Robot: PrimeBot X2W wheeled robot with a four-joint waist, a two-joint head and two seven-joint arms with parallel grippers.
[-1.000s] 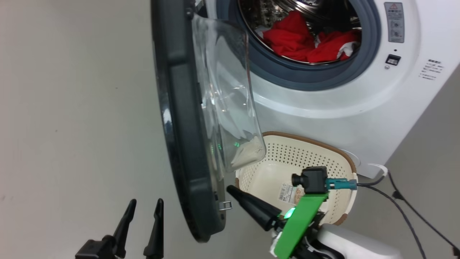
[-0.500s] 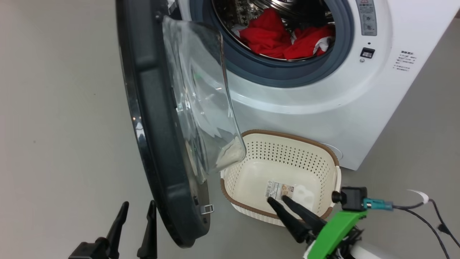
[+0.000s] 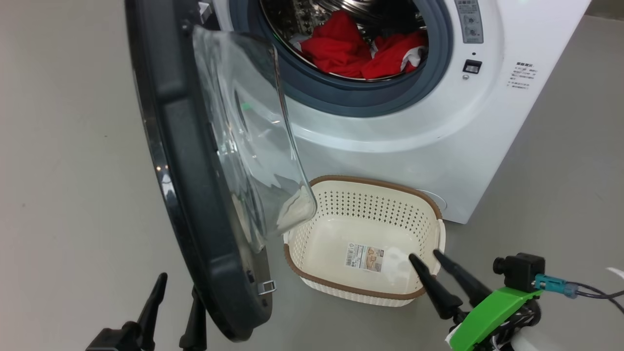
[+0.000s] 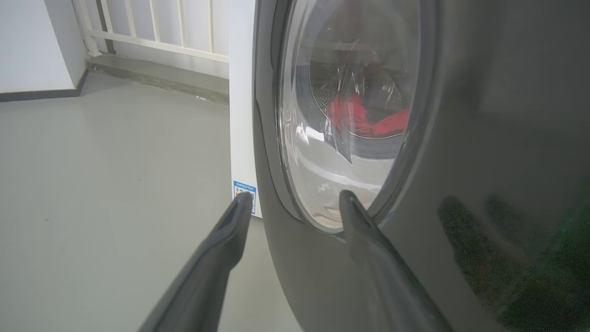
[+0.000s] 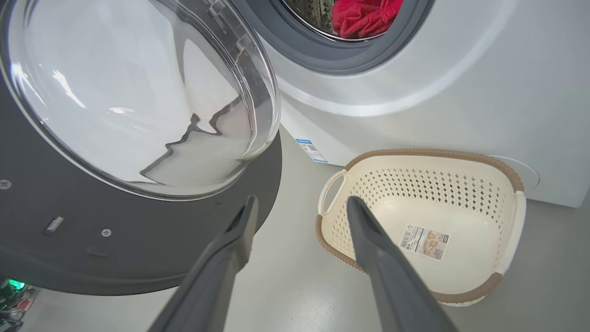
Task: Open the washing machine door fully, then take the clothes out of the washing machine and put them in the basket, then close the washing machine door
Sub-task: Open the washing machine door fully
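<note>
Washing machine door [image 3: 190, 204] stands open, edge-on through the left-centre of the head view, its glass bowl [image 3: 243, 136] facing the drum. Washing machine [image 3: 438, 136] takes the upper right. The clothes [image 3: 348, 51] are inside the drum at top centre: a red heap with a bit of white on its right side. Basket [image 3: 351, 287] sits on the floor [image 3: 58, 195] just in front of the machine, lower centre, beside the bottom of the door's glass. There is a sticker [image 3: 364, 257] on its bottom.

Left gripper [image 3: 179, 282] is at bottom left, jaws wide apart, holding nothing. In its wrist view the door's outer rim edge falls between the two fingers, with the right finger over the glossy black face. Can't tell if there is contact.

Right gripper [image 3: 424, 254] is at lower right, tips over the basket's near right rim, jaws spread wide, nothing held. In the right wrist view its left finger lies across the door's inner face and its right finger across the basket's left wall.
</note>
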